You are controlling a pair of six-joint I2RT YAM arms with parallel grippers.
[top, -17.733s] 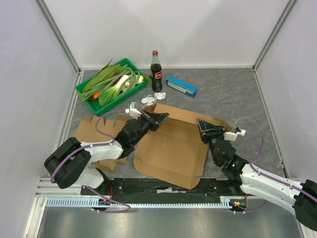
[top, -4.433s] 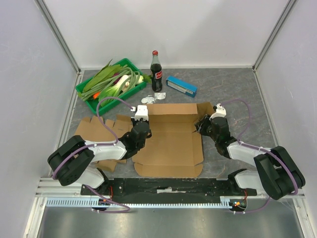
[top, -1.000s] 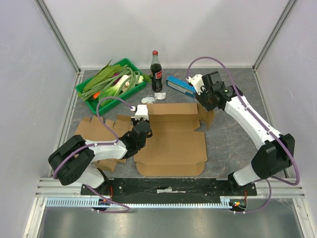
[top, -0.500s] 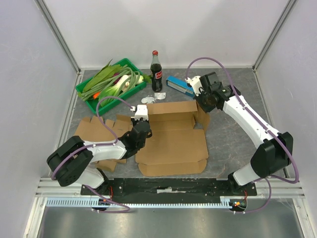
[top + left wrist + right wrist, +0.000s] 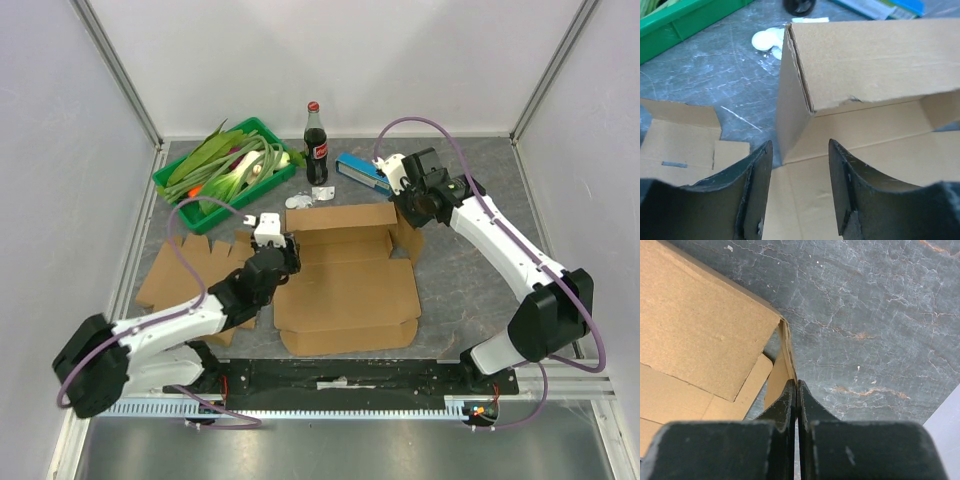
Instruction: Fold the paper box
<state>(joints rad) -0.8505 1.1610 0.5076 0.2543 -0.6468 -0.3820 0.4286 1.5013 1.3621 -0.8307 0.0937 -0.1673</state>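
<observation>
The half-folded brown cardboard box (image 5: 345, 290) was laid mid-bench, toward the near edge, with its rear wall (image 5: 875, 60) raised. Its right side flap (image 5: 786, 352) was pinched by the fully closed right gripper (image 5: 796, 386). The left gripper (image 5: 800, 146) was held open and empty. With the left corner unsupported, the wall could be pulled flat.

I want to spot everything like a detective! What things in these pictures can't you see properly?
- Bottle: label words too small in the top view; the left wrist view's top edge cuts off all but its base.
- Spare cardboard: partly under the left arm, top view.
- Right gripper: shut at the paper box flap; its fingers hide whether cardboard is pinched.
- White bits: too small to identify.
</observation>
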